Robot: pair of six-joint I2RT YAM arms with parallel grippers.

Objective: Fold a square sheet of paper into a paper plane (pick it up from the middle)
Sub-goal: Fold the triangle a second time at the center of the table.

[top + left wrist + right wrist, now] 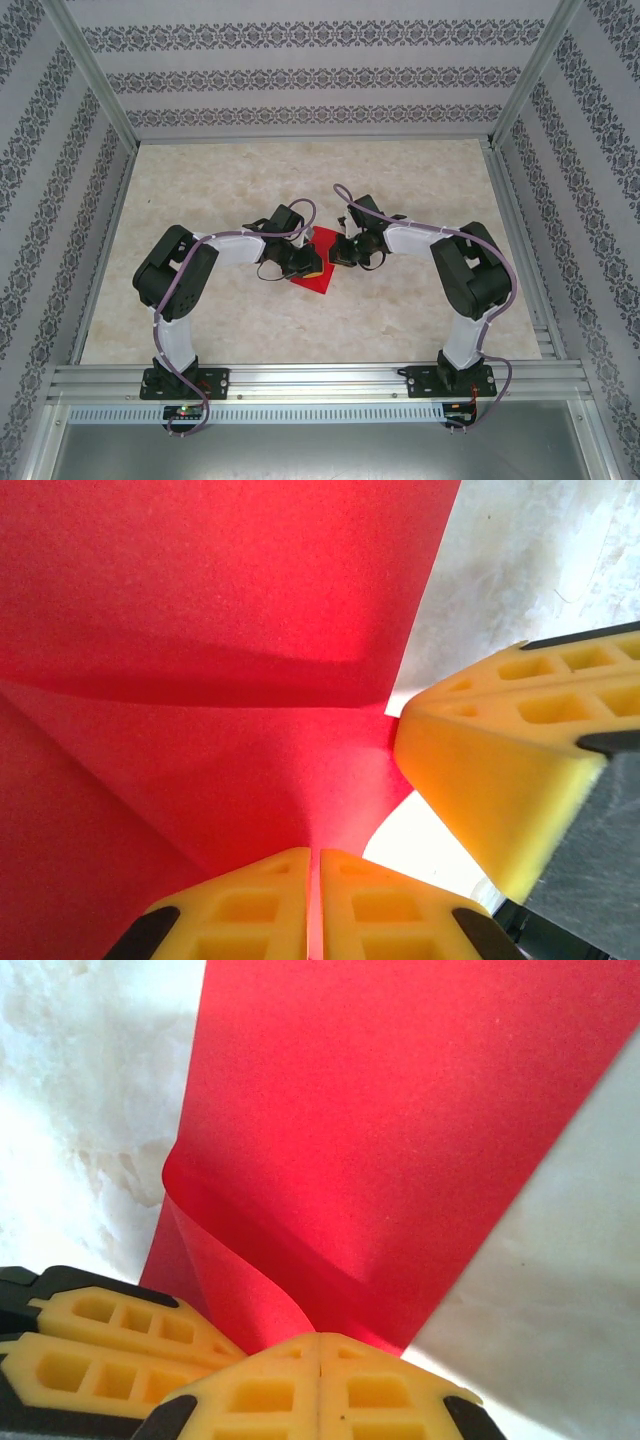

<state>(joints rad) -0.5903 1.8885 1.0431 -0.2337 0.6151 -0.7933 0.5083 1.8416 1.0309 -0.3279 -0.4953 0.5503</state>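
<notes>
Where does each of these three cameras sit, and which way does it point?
Top: fixed above and behind the robot, looking down on the table; shows the left arm and right arm from their bases up.
Left wrist: on the left arm, looking along the left pincer, slightly open at the paper; the right pincer is at right.
Right wrist: on the right arm, looking along the right pincer, shut on the paper.
Shared: both wrist views show the paper and both pincers.
</notes>
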